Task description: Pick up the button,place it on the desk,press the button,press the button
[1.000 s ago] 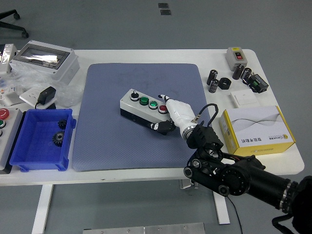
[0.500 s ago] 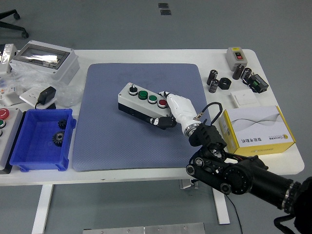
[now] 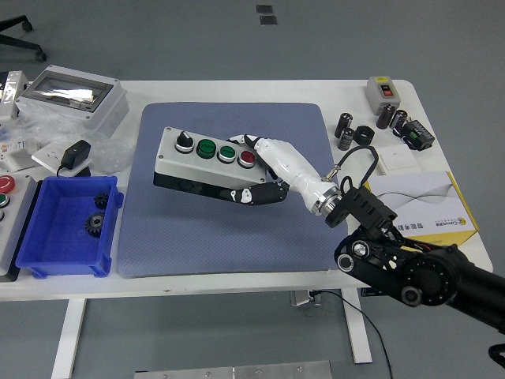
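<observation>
Grey plastic button box [image 3: 201,162] held above blue mat [image 3: 229,229], right hand [image 3: 264,170] clamped round its right end. Rigid, likely light, smooth; end grip risks tilt.

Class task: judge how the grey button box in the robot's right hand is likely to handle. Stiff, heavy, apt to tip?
The button box looks like a rigid moulded case, so probably stiff. The right hand grips only its right end, so it may sag leftward. Its flat base should sit steadily.
</observation>
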`<move>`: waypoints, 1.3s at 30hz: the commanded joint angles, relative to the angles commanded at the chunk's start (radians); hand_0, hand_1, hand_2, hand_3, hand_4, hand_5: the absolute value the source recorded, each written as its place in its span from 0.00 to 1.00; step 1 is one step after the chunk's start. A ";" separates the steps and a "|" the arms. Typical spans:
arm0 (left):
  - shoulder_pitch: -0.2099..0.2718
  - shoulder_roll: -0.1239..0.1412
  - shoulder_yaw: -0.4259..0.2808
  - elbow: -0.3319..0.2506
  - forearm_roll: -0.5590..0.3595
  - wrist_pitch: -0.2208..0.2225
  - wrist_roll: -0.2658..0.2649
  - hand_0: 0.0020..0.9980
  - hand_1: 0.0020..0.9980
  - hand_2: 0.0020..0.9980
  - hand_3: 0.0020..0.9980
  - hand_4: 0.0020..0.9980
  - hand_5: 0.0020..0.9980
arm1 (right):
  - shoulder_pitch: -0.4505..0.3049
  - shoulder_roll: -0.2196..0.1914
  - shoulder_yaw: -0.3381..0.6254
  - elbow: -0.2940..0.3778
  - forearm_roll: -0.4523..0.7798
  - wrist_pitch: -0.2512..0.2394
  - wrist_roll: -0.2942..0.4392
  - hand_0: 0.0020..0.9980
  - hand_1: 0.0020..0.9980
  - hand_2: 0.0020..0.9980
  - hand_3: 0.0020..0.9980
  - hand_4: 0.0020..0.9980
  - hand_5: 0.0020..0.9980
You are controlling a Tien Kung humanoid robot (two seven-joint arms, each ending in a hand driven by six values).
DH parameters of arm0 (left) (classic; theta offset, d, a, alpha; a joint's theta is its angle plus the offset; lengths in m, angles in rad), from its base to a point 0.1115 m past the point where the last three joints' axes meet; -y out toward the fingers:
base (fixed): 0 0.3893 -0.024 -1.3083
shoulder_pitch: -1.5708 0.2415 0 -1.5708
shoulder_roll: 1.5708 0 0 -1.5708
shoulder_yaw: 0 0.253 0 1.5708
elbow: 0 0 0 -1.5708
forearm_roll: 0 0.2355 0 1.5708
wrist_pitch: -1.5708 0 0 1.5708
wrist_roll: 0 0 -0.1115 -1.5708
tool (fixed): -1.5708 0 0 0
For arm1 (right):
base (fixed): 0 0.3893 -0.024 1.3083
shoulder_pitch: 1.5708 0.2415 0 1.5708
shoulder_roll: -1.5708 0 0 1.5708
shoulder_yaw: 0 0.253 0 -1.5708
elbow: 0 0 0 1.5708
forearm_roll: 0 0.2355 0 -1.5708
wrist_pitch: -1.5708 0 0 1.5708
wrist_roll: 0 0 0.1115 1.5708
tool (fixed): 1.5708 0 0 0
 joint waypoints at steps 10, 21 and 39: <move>-0.003 -0.005 -0.002 0.001 0.010 -0.002 -0.004 0.66 0.53 0.50 0.60 0.29 0.00 | -0.018 0.078 -0.050 -0.172 -0.227 -0.082 0.045 0.12 0.23 0.29 0.29 0.04 0.00; -0.005 -0.010 -0.005 -0.003 0.019 -0.007 0.000 0.66 0.53 0.50 0.59 0.28 0.00 | -0.052 0.111 -0.028 -0.233 -0.261 -0.069 0.014 0.22 0.30 0.29 0.31 0.09 0.00; -0.007 -0.007 -0.005 -0.007 0.006 -0.006 0.001 0.65 0.53 0.50 0.59 0.26 0.00 | -0.101 0.123 0.016 -0.240 -0.239 -0.071 0.012 0.17 0.29 0.35 0.48 0.26 0.00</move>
